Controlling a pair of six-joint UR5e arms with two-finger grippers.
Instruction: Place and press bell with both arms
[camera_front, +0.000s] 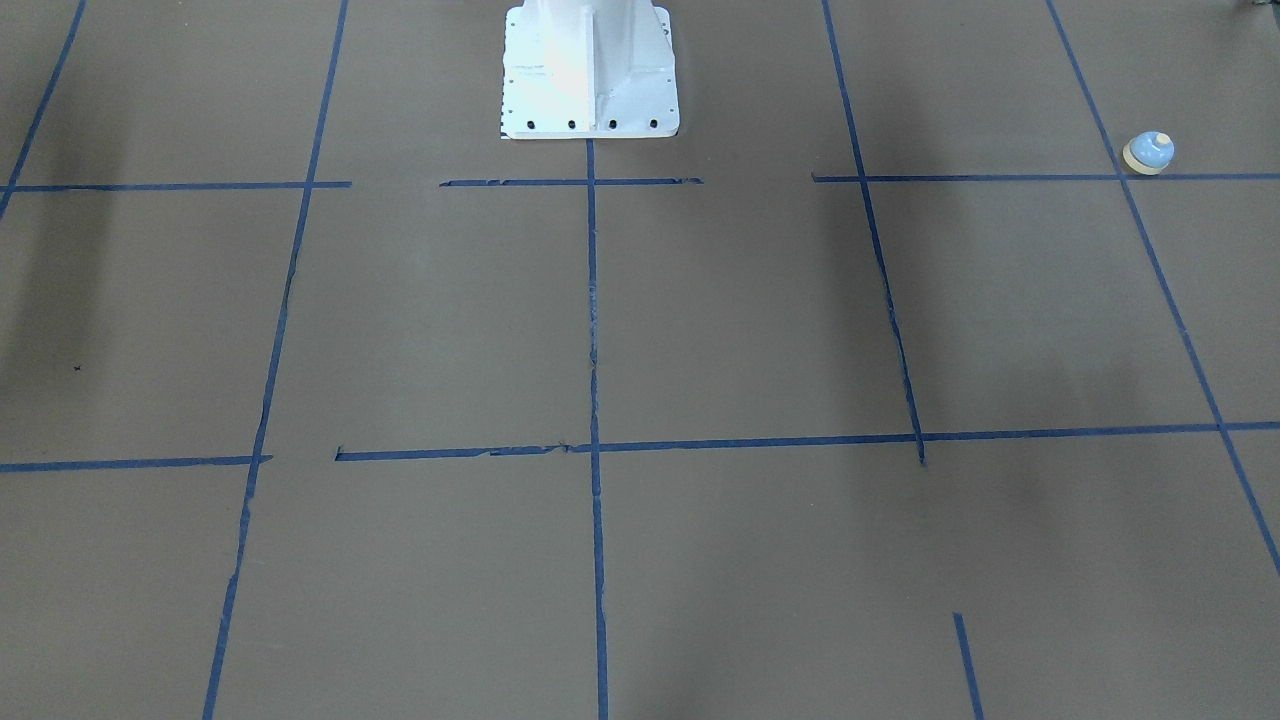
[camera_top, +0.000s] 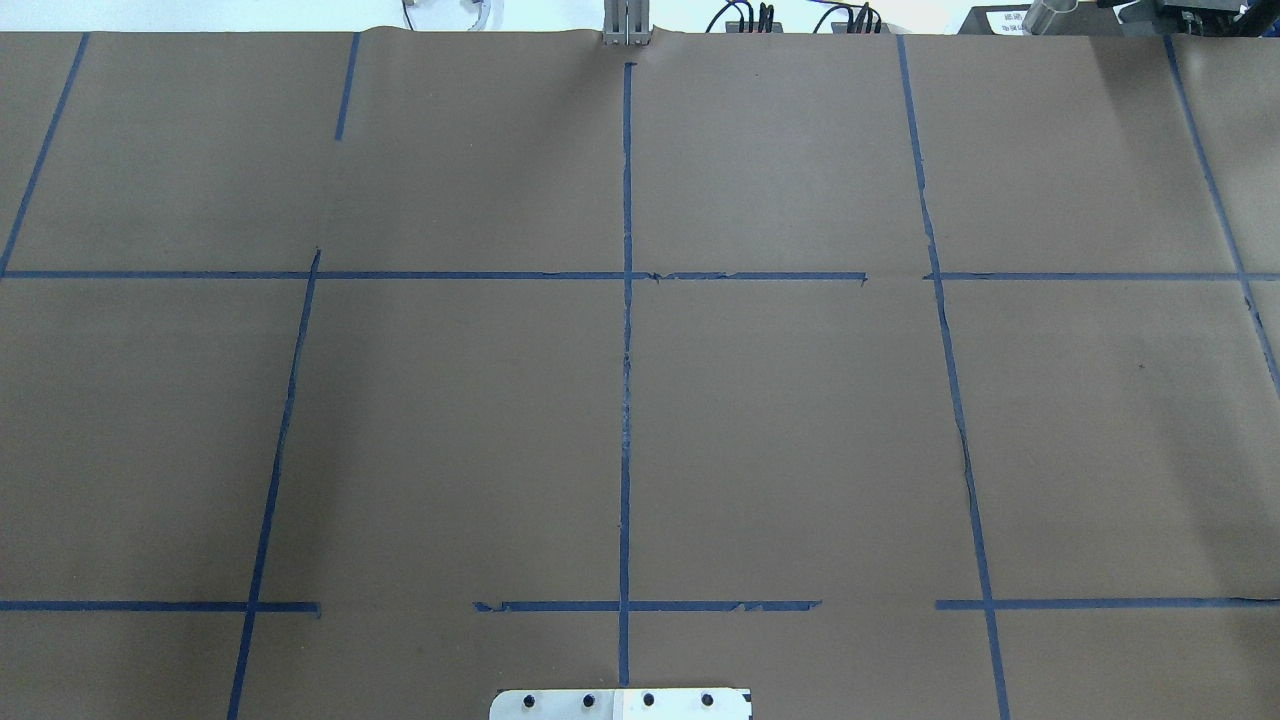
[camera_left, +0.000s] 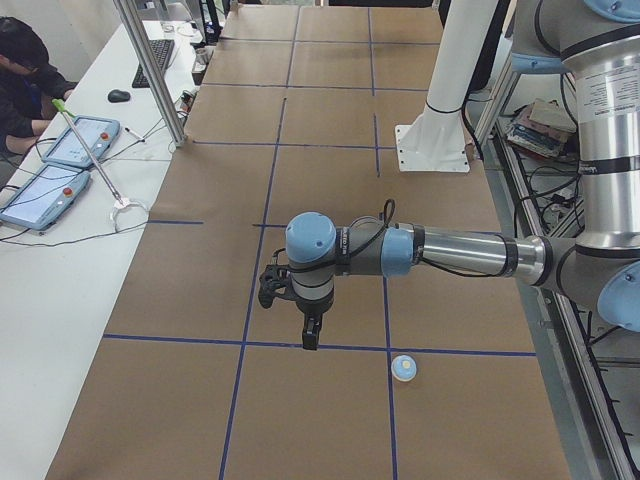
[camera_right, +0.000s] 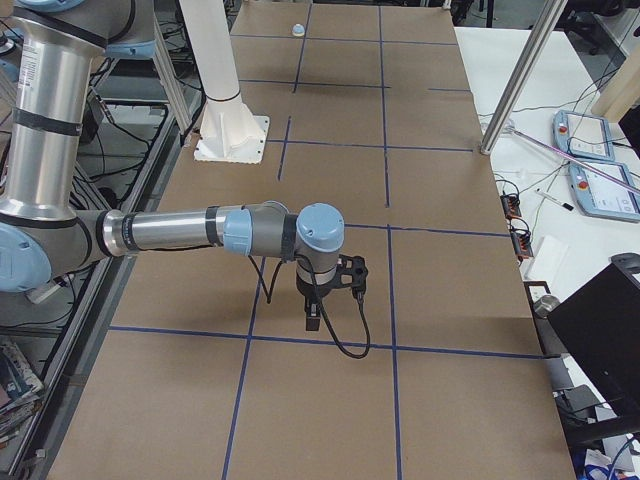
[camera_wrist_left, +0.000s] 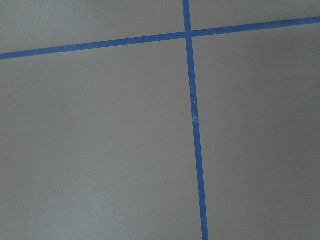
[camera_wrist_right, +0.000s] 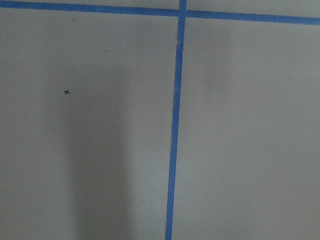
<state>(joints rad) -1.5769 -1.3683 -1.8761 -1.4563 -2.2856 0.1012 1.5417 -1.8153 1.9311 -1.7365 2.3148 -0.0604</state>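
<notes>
The bell (camera_front: 1149, 152), a small light-blue dome with a cream button and tan rim, stands on the brown table at the far right of the front-facing view. It also shows in the exterior left view (camera_left: 404, 368) and far off in the exterior right view (camera_right: 297, 30). My left gripper (camera_left: 311, 340) hangs above the table, left of the bell and apart from it. My right gripper (camera_right: 312, 322) hangs above the table at the opposite end. I cannot tell whether either gripper is open or shut. Both wrist views show only paper and tape.
The white pedestal (camera_front: 590, 70) stands at the robot's side of the table. Blue tape lines (camera_top: 626, 350) mark a grid on the brown paper. A side desk holds tablets (camera_left: 40, 190) with a seated person (camera_left: 25, 80). A metal post (camera_left: 150, 70) stands at the table's edge.
</notes>
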